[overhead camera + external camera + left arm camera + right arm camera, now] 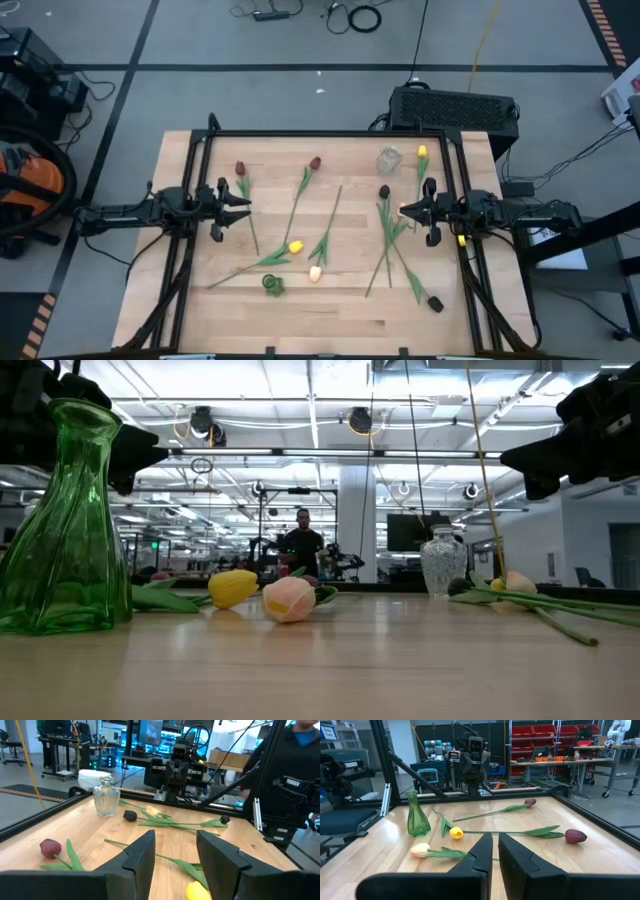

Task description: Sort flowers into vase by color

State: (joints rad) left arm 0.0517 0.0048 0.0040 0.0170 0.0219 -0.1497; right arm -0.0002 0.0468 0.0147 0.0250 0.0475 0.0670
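Several artificial tulips lie flat on the wooden table point(200, 310). Two dark red ones point(240, 168) point(315, 162) lie toward the far side. A yellow one point(295, 246) and a cream-peach one point(315, 273) lie near the green vase point(273, 285). Near-black heads point(384, 191) point(436, 304) lie on the right. Another yellow one point(422, 152) is beside the clear glass vase point(389, 160). My left gripper point(243, 200) point(175, 852) hovers open at the table's left. My right gripper point(403, 211) point(495, 847) hovers shut at the right, above green stems.
Both vases stand upright: the green vase point(65, 520) near the near edge, the clear vase point(442, 565) near the far right corner. A black frame point(320, 133) rims the table's far and side edges. A person point(302, 540) stands far behind the table.
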